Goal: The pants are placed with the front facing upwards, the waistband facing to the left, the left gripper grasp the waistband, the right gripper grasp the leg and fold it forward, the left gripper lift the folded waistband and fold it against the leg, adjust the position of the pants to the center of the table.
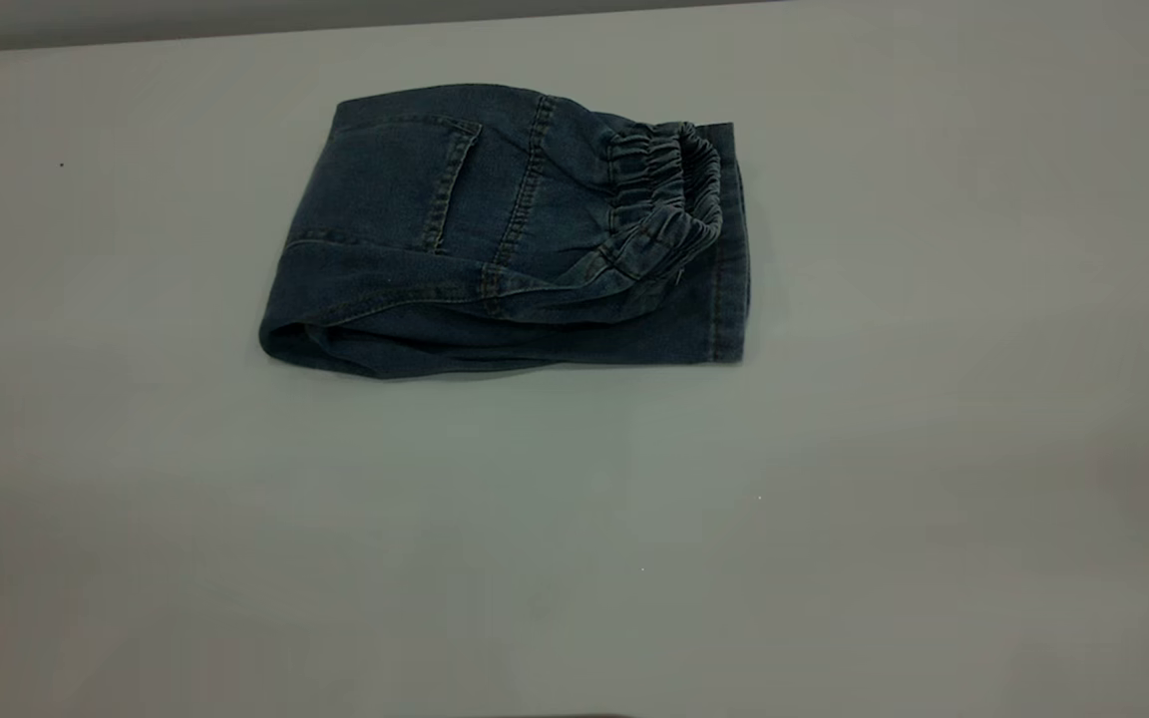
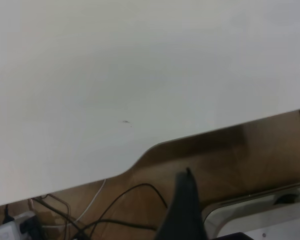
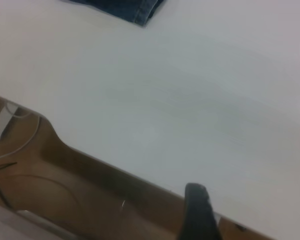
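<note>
The smooth, pale grey worktop [image 1: 934,449] fills the exterior view, and neither arm shows in it. Left of centre in the upper half lie the pants [image 1: 495,239], folded into a compact, roughly rectangular bundle of soft blue denim with tan stitching; a rounded fold forms its left edge, and a stitched pocket sits on the top layer. At the bundle's right, the waistband [image 1: 664,194] is a gathered, ruffled elastic strip, curved over the straight-hemmed layer beneath. In the left wrist view, one dark finger of the left end effector [image 2: 182,210] hangs past the worktop's notched edge above a brown floor with cables; in the right wrist view the right end effector [image 3: 199,212] likewise shows one rounded black finger at the edge. For both, I cannot tell whether they are apart or together.
</note>
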Available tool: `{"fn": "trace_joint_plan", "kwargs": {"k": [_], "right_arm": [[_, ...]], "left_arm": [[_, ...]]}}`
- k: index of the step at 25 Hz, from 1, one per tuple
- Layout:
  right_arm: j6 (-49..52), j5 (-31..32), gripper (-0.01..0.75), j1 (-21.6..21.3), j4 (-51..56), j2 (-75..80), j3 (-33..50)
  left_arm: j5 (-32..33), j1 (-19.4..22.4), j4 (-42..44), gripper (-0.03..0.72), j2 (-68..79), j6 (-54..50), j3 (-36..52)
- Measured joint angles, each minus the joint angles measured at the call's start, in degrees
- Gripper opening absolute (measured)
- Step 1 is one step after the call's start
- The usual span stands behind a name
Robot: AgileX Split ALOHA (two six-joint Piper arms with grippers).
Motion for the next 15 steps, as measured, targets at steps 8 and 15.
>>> {"fn": "trace_joint_plan", "kwargs": {"k": [8,15], "right_arm": [[0.0,0.1,0.42,-20.2,0.5,-4.4,0.0],[0.0,0.6,0.42,-27.4,0.5,-12.8,0.0]], "left_arm": [[-0.1,6.2,0.0,0.559,-3.5,0.0,0.0],[0.0,9.1,0.0,0.559,-12.6,0.0,0.0]]}}
